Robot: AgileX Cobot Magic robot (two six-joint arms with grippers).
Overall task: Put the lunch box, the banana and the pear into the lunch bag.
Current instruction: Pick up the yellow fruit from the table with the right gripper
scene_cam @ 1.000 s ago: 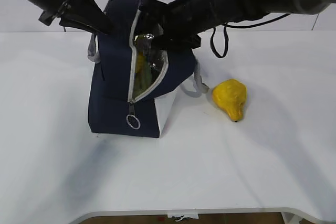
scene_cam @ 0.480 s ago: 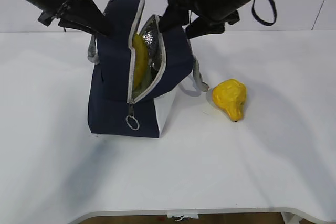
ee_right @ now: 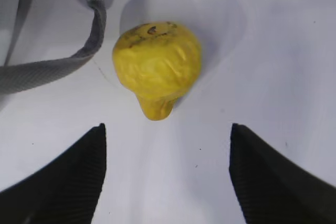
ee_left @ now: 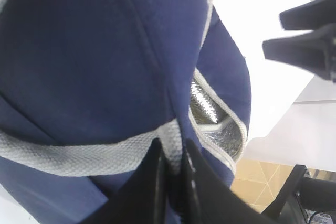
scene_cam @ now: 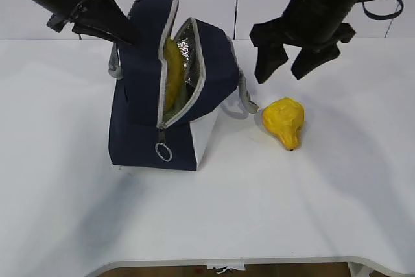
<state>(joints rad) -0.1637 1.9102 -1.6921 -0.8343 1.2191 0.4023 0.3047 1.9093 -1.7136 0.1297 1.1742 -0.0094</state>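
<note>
The navy lunch bag [scene_cam: 139, 115] stands upright with its zip open and the silver lining showing. The yellow banana [scene_cam: 172, 76] stands inside the opening. The lunch box is hidden. The orange-yellow pear [scene_cam: 284, 122] lies on the table to the right of the bag. My right gripper [scene_cam: 281, 76] hangs open just above the pear and holds nothing. In the right wrist view the pear [ee_right: 157, 66] lies just ahead of the open right gripper [ee_right: 167, 129]. My left gripper [ee_left: 173, 153] is shut on the bag's grey handle [ee_left: 79, 156] at the bag's top left [scene_cam: 123, 34].
The bag's other grey handle [scene_cam: 245, 102] droops onto the table between bag and pear, and its strap [ee_right: 63, 66] lies close to the pear's left. A ring pull [scene_cam: 164, 152] hangs at the zip's lower end. The white table's front edge [scene_cam: 227, 261] is near.
My right gripper has come out of the bag's opening and moved right to above the pear, leaving the banana inside. The left gripper has kept still.
</note>
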